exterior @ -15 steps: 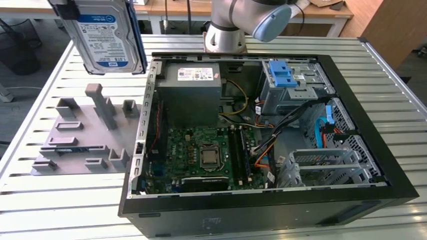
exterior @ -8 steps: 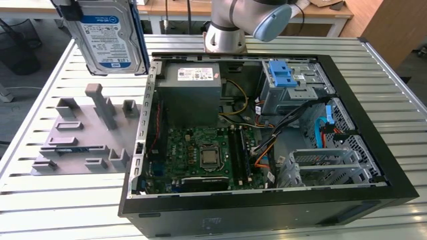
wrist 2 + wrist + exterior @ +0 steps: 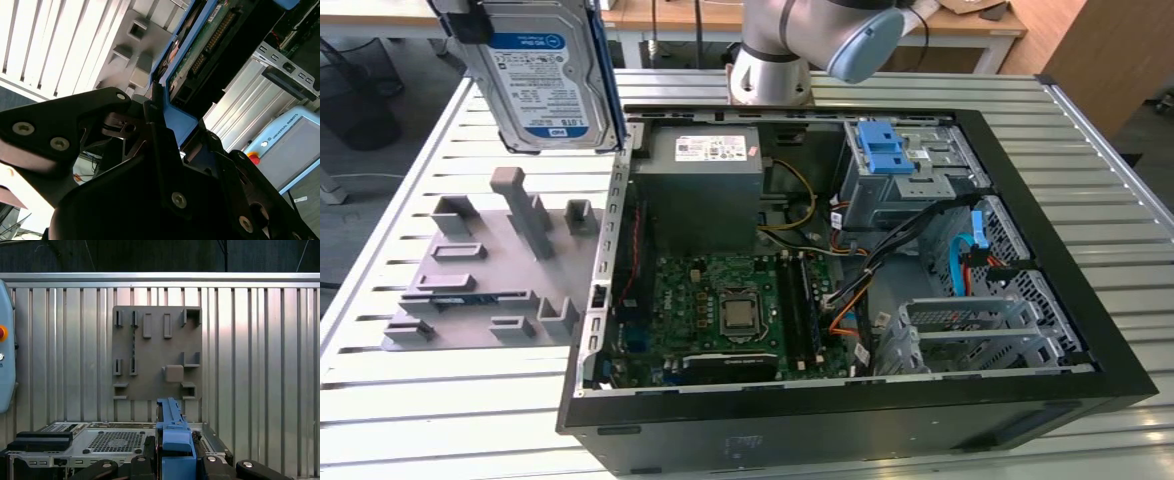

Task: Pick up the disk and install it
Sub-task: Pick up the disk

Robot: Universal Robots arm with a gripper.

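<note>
The disk [image 3: 540, 75], a silver hard drive with a white-and-blue label in a blue bracket, hangs upright in the air at the exterior view's upper left. It is above the grey slotted holder plate [image 3: 487, 265] and beside the open computer case [image 3: 854, 400]. My gripper [image 3: 175, 462] is shut on the disk's blue bracket [image 3: 172, 432]. The second wrist view shows the black fingers [image 3: 155, 107] clamped on that bracket [image 3: 185, 120], with the drive's green circuit board [image 3: 210, 35] beyond them.
The case holds a motherboard [image 3: 734, 310], a grey power supply [image 3: 700, 185], a drive cage with a blue latch [image 3: 881, 150] and a lower metal cage [image 3: 974, 330]. A slatted metal table [image 3: 440, 420] carries everything. A teach pendant [image 3: 5, 340] lies at the table's edge.
</note>
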